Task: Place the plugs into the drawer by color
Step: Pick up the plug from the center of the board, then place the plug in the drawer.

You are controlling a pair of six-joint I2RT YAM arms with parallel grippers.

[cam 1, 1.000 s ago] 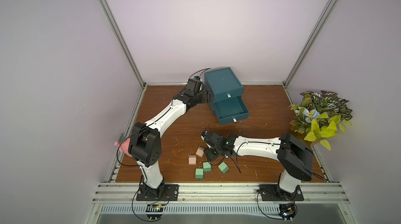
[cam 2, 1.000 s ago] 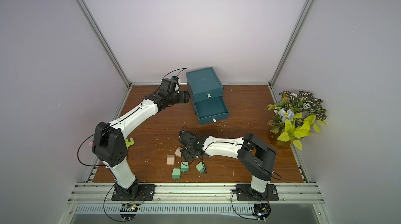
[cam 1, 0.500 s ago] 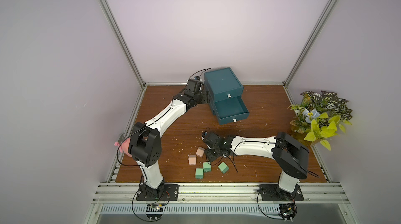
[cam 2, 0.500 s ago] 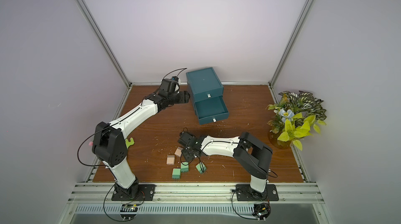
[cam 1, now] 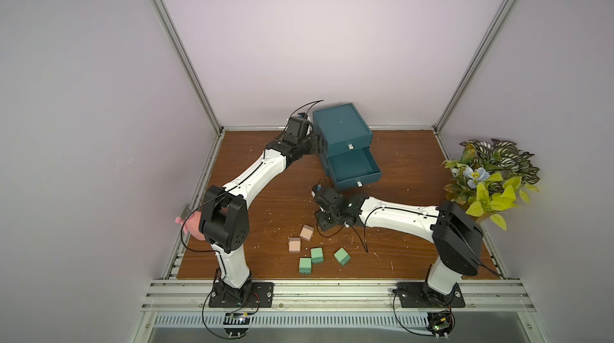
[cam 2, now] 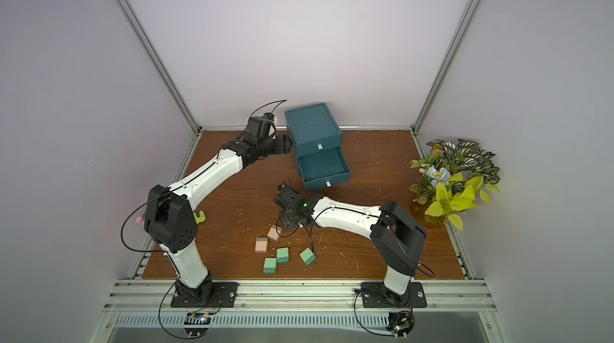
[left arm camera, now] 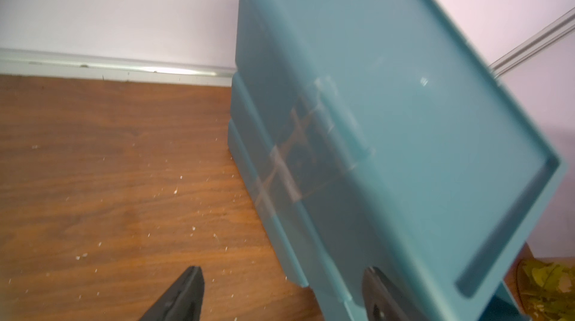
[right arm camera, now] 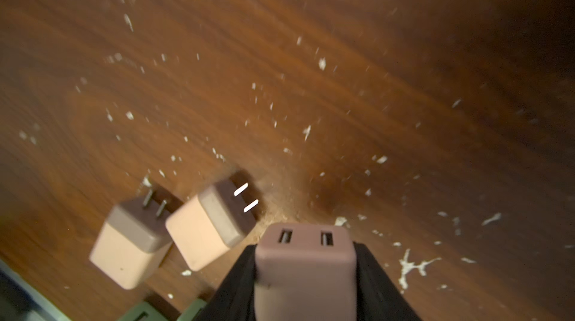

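Observation:
In the right wrist view, my right gripper (right arm camera: 306, 272) is shut on a peach-beige plug (right arm camera: 305, 251), socket face outward, just above the table. Two more peach plugs (right arm camera: 132, 248) (right arm camera: 207, 226) lie beside it. Both top views show those two (cam 1: 306, 232) (cam 1: 294, 245) and three mint green plugs (cam 1: 316, 255) (cam 1: 305, 265) (cam 1: 342, 256) near the front, with the right gripper (cam 1: 327, 221) just behind them. The dark teal cabinet (cam 1: 342, 125) stands at the back with its middle drawer (cam 1: 352, 166) pulled out and empty. My left gripper (left arm camera: 281, 291) is open astride the cabinet's lower side edge.
A potted plant (cam 1: 488, 181) stands at the table's right edge. A pink object (cam 1: 191, 223) sits by the left arm's base. White flecks litter the brown wooden table (cam 1: 415, 165). Walls and metal rails enclose the table on three sides.
The right gripper's jaws have closed onto a peach plug beside the other two, and it has drawn back a little from them. The left arm has moved slightly toward the back.

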